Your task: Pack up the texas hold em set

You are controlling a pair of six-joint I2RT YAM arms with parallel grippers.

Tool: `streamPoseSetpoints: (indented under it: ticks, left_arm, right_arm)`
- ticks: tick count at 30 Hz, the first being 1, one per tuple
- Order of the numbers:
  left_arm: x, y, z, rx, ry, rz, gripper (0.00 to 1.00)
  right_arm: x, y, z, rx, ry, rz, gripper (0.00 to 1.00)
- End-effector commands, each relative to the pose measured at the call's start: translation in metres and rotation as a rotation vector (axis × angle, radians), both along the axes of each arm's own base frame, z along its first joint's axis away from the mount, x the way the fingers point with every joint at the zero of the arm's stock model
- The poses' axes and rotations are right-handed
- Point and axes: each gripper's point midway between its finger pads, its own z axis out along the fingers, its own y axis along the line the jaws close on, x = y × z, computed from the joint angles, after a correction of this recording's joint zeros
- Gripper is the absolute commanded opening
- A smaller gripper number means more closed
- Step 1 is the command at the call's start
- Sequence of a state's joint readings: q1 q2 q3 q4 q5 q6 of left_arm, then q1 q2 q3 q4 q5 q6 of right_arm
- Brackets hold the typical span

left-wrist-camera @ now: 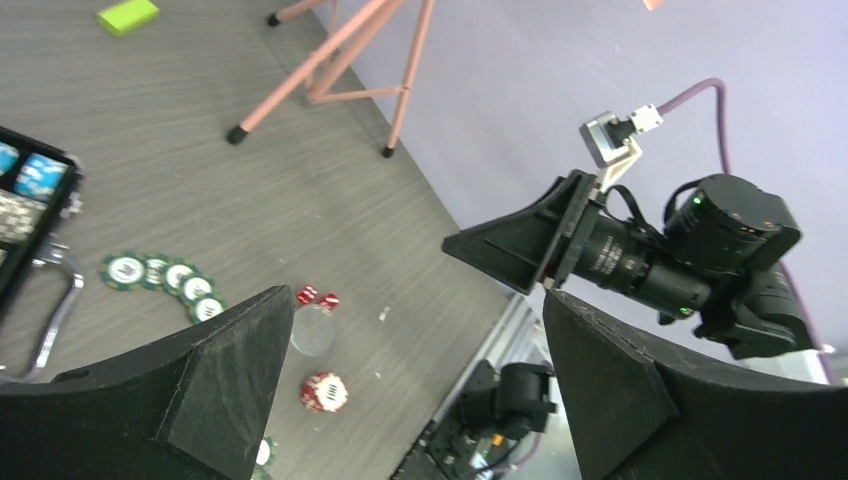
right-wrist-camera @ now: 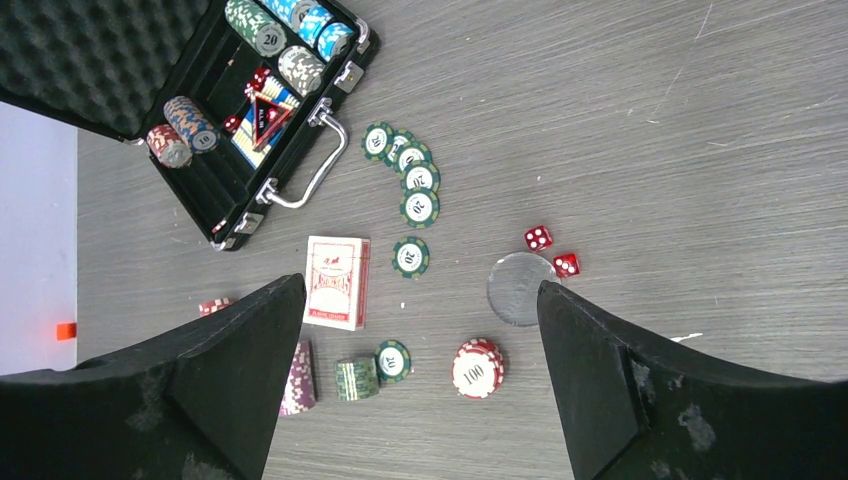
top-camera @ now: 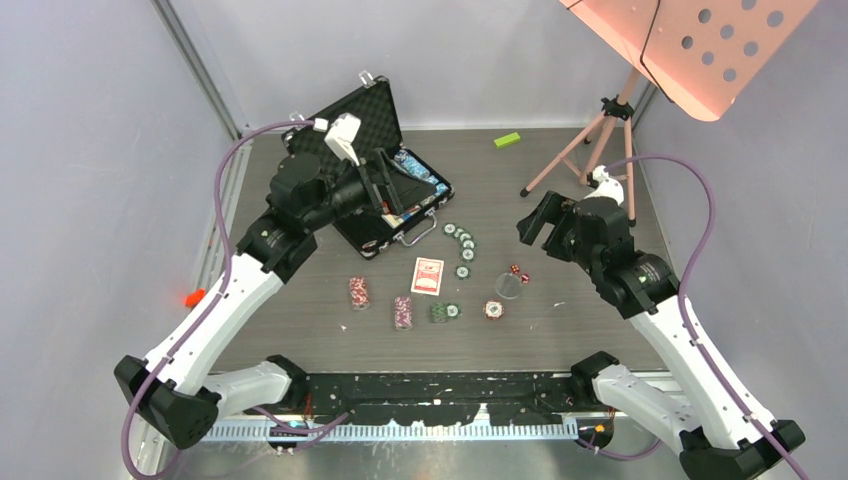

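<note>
Small black foam-lined briefcase (top-camera: 365, 115) sits open at the far left of the grey surface (top-camera: 480, 190), some chips already racked inside. Left gripper (left-wrist-camera: 418, 300) hovers over it, jaws spread, empty. Right gripper (right-wrist-camera: 418, 300) hangs above the loose pieces, jaws released too.

Not yet packed:
- fanned green striped chips (right-wrist-camera: 410, 180) marked "20"
- red-and-white chip stack (right-wrist-camera: 477, 368) marked "100"
- red-backed card deck (right-wrist-camera: 336, 282)
- two red dice (right-wrist-camera: 538, 238)

Handling guess: chips look stiff, light and slick. Stacks will likely shear, so pinch across the rims. Flat chips need an edge lift. Take the deck by its long edges. Dice are tiny and roll easily.
</note>
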State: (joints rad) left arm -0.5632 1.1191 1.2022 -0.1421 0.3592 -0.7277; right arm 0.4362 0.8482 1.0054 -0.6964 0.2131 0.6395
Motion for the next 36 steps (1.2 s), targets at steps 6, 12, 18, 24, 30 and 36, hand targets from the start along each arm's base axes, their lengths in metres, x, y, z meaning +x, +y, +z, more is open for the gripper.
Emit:
streamPoseSetpoints:
  ticks: [6,12,18,24,30,36]
  left_arm:
    - [-0.014,-0.015,0.006,-0.166,0.175,-0.087,1.00]
    - [-0.022,-0.013,0.019,-0.160,0.073,-0.133,1.00]
    - [-0.024,-0.006,-0.006,0.068,0.092,-0.161,1.00]
    - [-0.009,0.006,-0.054,0.158,0.131,-0.053,1.00]
    - [0.012,0.012,-0.101,0.251,0.185,0.028,1.00]
    - [0.031,0.032,-0.158,0.401,0.295,0.145,1.00]
  right_arm:
    - [-0.008,-0.011,0.036,0.019,-0.082,-0.031,0.92]
    - [-0.016,-0.017,0.037,0.026,-0.099,-0.042,0.92]
    - [-0.026,-0.023,0.031,-0.014,-0.024,-0.045,0.93]
    - [-0.029,-0.023,0.017,-0.042,0.061,-0.051,0.94]
    - [-0.019,-0.017,-0.011,-0.087,0.174,-0.053,0.92]
    - [-0.005,-0.017,-0.058,-0.138,0.286,-0.100,0.77]
